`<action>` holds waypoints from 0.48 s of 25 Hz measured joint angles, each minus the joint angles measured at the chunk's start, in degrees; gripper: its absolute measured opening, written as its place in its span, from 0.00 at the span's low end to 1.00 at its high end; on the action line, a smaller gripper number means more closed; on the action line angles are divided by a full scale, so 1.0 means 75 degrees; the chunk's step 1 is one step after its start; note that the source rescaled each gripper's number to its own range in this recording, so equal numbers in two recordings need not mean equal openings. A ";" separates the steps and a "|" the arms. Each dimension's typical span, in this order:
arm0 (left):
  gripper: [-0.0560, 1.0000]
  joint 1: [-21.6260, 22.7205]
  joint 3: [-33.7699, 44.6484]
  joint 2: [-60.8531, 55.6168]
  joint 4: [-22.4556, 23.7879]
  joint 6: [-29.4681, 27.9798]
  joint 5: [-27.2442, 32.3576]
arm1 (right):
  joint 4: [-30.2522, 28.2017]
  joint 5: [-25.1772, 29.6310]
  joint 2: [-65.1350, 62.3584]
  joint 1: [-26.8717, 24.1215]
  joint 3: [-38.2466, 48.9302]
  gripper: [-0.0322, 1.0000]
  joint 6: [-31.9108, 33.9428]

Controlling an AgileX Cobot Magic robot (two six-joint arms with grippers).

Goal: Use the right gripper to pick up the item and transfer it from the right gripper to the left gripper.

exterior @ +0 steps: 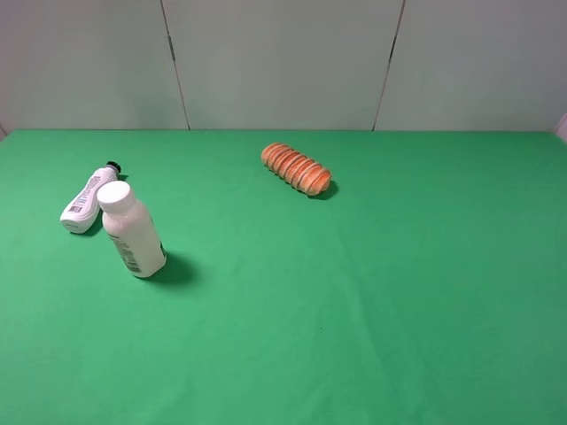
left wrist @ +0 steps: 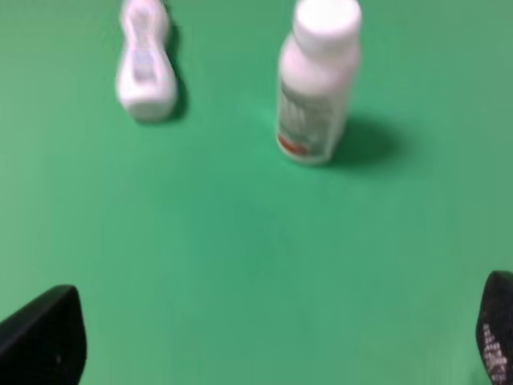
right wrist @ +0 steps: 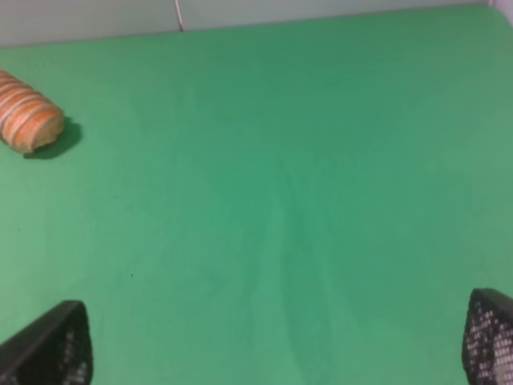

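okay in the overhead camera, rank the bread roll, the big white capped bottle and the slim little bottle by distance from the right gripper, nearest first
The right gripper sits off-frame, right.
1. Bread roll, centre back.
2. Big capped bottle, left.
3. Slim bottle, far left, beside it.

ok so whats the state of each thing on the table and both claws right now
slim bottle: lying on its side, black tip toward the back wall, untouched
larger white-capped bottle: upright, cap on
bread roll: lying on the cloth, alone
left claw: open, empty
right claw: open, empty
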 joint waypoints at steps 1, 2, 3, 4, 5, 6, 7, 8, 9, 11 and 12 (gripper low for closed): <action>1.00 0.0000 0.0101 0.0000 -0.0050 -0.0044 0.0015 | 0.0000 0.0000 0.0000 0.0000 0.0000 1.00 0.0000; 1.00 0.0000 0.0231 0.0000 -0.0106 -0.0082 0.0025 | 0.0000 0.0000 0.0000 0.0000 0.0000 1.00 0.0000; 1.00 0.0000 0.0363 0.0000 -0.0150 -0.0111 0.0017 | 0.0000 0.0000 0.0000 0.0000 0.0000 1.00 0.0000; 1.00 0.0000 0.0452 0.0000 -0.0167 -0.0135 -0.0021 | 0.0000 0.0000 0.0000 0.0000 0.0000 1.00 0.0000; 1.00 0.0000 0.0514 -0.0009 -0.0167 -0.0145 -0.0051 | 0.0000 0.0000 0.0000 0.0000 0.0000 1.00 0.0000; 1.00 0.0000 0.0549 -0.0051 -0.0167 -0.0154 -0.0119 | 0.0000 0.0000 0.0000 0.0000 0.0000 1.00 0.0000; 1.00 0.0000 0.0582 -0.0114 -0.0174 -0.0154 -0.0189 | 0.0000 0.0000 0.0000 0.0000 0.0000 1.00 0.0000; 1.00 0.0000 0.0601 -0.0194 -0.0184 -0.0147 -0.0235 | 0.0000 0.0000 0.0000 0.0000 0.0000 1.00 0.0000; 1.00 0.0000 0.0629 -0.0287 -0.0188 -0.0136 -0.0242 | 0.0000 0.0000 0.0000 0.0000 0.0000 1.00 0.0000; 1.00 0.0000 0.0635 -0.0515 -0.0188 -0.0130 -0.0293 | 0.0000 0.0008 0.0000 0.0000 0.0000 1.00 0.0000; 1.00 0.0000 0.0635 -0.0674 -0.0188 -0.0130 -0.0311 | 0.0000 0.0008 0.0000 0.0000 0.0000 1.00 0.0000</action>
